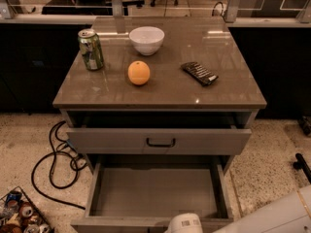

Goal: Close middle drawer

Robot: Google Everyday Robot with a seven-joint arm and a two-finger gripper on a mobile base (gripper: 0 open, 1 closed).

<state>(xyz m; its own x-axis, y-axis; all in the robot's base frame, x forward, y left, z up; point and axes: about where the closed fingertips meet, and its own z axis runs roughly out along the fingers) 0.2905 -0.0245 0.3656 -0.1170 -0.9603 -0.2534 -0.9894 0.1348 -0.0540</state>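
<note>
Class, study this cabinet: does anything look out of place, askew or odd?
Yes. The wide grey middle drawer stands pulled far out, its tray empty. The grey uppermost drawer sits slightly ajar. A black cable loops loose on the floor. The robot's white gripper is at the bottom edge, by the middle drawer's front.

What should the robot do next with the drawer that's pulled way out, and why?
Probably push the front of the middle drawer inward: it stands pulled far out, and the gripper is by its front edge at the bottom of the view.
</note>
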